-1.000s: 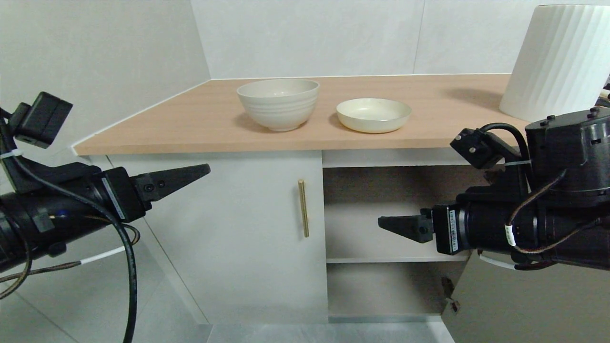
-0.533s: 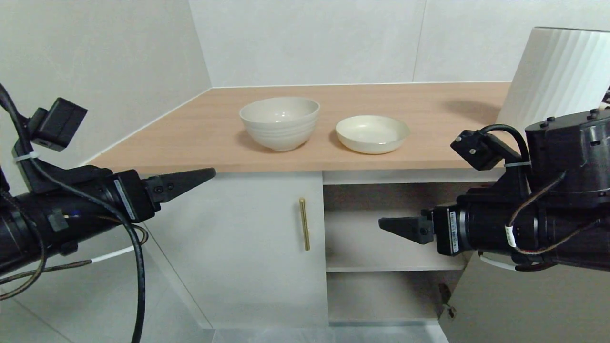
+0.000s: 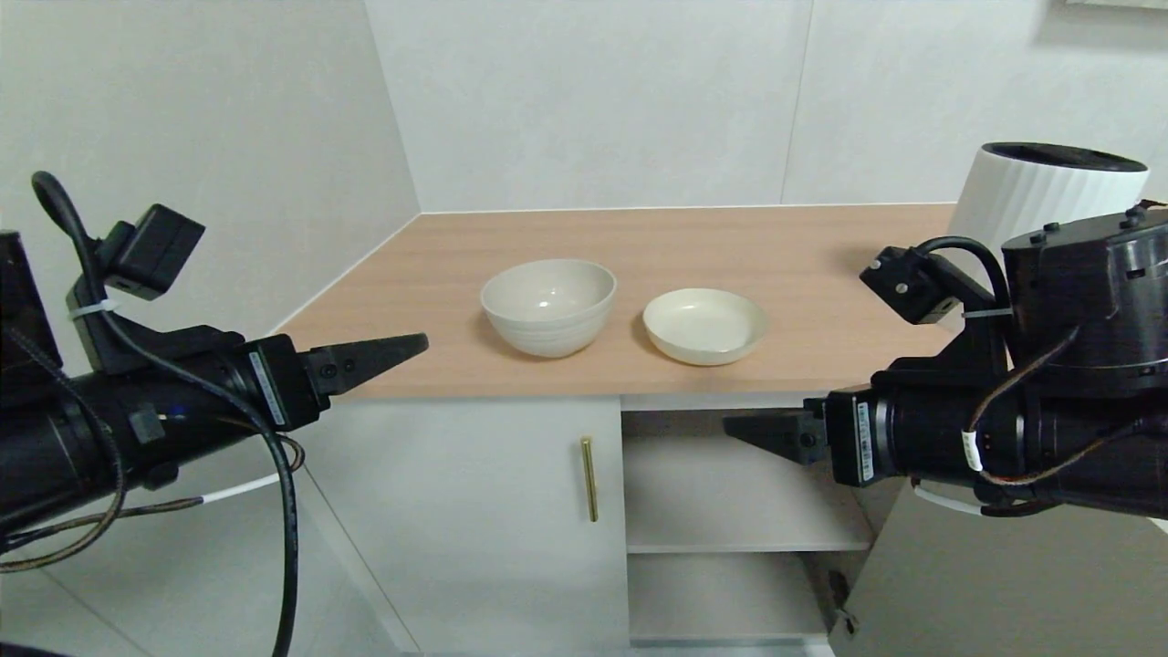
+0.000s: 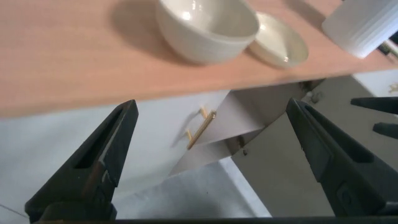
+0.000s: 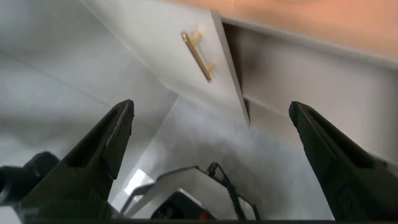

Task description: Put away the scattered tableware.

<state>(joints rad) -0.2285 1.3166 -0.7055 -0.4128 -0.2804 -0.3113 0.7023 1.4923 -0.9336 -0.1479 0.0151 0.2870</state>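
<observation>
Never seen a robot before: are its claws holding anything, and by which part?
Nothing. The left gripper and right gripper are open and empty; bowl and plate sit on the counter.

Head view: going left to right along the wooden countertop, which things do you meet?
deep bowl → shallow plate → white ribbed container
</observation>
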